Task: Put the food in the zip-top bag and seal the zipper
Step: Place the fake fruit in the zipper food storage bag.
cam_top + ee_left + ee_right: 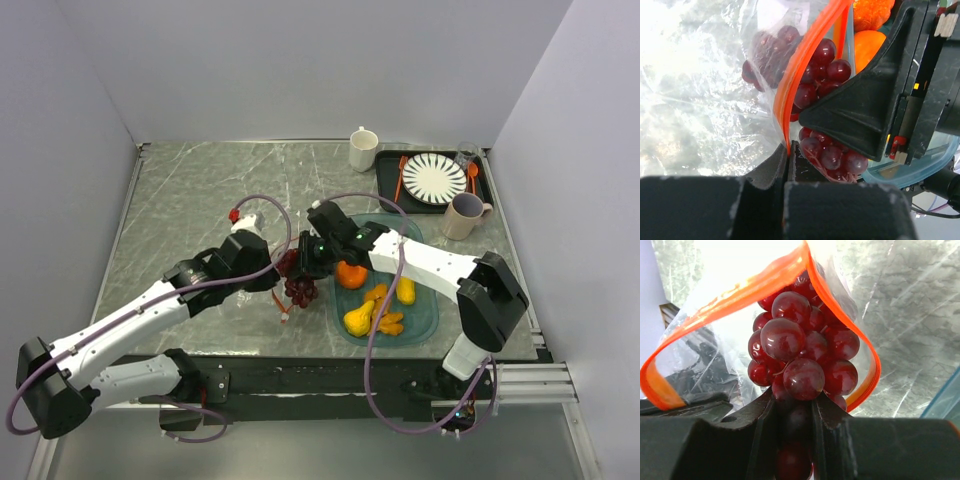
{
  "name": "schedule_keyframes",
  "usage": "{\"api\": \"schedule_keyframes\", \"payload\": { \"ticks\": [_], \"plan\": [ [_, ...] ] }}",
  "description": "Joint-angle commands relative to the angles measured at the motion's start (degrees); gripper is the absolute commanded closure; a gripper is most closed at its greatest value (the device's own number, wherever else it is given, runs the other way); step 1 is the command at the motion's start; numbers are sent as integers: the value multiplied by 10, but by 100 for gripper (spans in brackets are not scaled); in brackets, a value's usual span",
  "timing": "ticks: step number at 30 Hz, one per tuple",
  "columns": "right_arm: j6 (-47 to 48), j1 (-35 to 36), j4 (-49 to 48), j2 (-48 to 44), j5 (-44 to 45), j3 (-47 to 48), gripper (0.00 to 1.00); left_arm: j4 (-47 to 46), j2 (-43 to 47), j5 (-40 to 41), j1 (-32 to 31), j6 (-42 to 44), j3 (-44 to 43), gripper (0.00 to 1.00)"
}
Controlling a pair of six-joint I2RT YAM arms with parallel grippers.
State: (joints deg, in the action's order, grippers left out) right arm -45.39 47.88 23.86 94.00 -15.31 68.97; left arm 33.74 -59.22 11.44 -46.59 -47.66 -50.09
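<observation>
Left claw [789, 156] is pressing together on the rim of the zip-top bag [700, 100], pinching the zipper [802, 65] at one end of the mouth and holding that edge. The mouth is gaping in a wide loop in the right wrist view, and the clear film behind it is hanging slack and crumpled. Grape bunch [802, 350] is sitting right in the opening, with its upper grapes past the orange-red strip and its lower grapes outside. Right claw [792, 407] is gripping the bunch around its middle, with grapes hanging free on both sides of the fingers. Further right on the worktop [190, 200], the teal tray [428, 325] is holding the rest of the food, an orange [350, 274] and yellow pieces [365, 318] among it. Judgement: the step in hand is feeding the bunch through the mouth. It should go best with the left claw holding the rim steady so the loop is not collapsing. The right claw should be driving the bunch deep along the bag, releasing only once every grape is clearing the strip, then backing out straight. Risks are grapes snagging on the zipper and fingers dragging the bunch back out.
</observation>
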Motion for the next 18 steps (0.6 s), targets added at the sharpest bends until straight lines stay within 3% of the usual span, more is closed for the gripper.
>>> {"api": "schedule_keyframes", "payload": {
  "ticks": [1,7,10,18],
  "plan": [
    [-13,18,2,-19,30,15,100,-4,-12,1,0,6,-30,99],
    [-129,22,-87,-53,78,-32,100,-6,-15,-40,-1,14,-41,99],
    [-162,20,-74,-57,139,-27,100,4,1,-38,-2,8,-30,99],
    [-178,13,-50,-7,166,25,100,36,26,-25,-2,1,-24,99]
  ]
}}
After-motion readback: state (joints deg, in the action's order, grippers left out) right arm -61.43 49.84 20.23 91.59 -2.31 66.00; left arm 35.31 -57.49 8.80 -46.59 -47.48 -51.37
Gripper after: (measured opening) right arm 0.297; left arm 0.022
